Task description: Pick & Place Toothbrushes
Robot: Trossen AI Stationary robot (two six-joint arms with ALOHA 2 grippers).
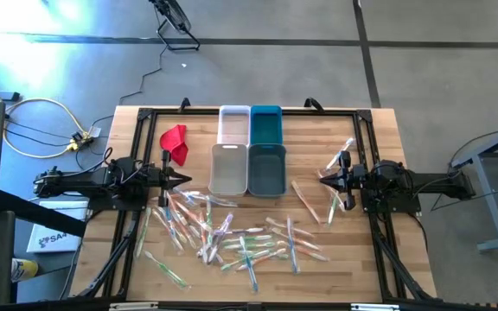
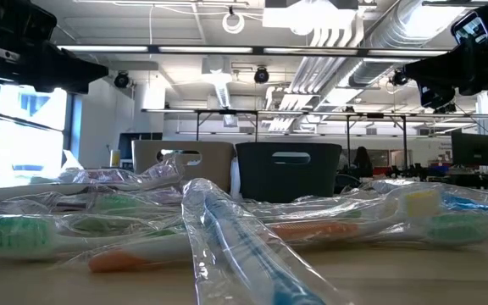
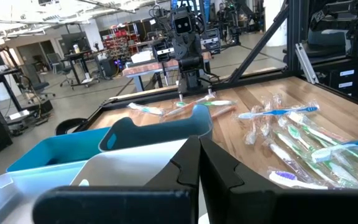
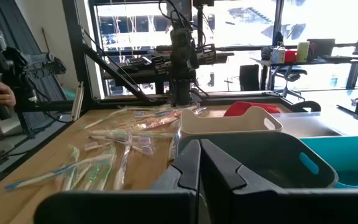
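Observation:
Many wrapped toothbrushes (image 1: 232,238) lie flat in a loose heap on the near half of the wooden table, with pink, orange, green, blue and white handles; they fill the low view (image 2: 227,229). A few more lie by the right arm (image 1: 335,206). My left gripper (image 1: 187,178) (image 3: 199,163) hovers shut at the heap's left far edge, pointing toward the bins. My right gripper (image 1: 322,178) (image 4: 199,163) hovers shut to the right of the bins, facing the left one. Neither holds anything.
Between the grippers stand a white bin (image 1: 228,168) and a dark teal bin (image 1: 266,169), with a second white bin (image 1: 234,123) and a bright teal bin (image 1: 265,123) behind them. A red cloth (image 1: 175,142) lies at the far left. A black frame (image 1: 137,121) edges the table.

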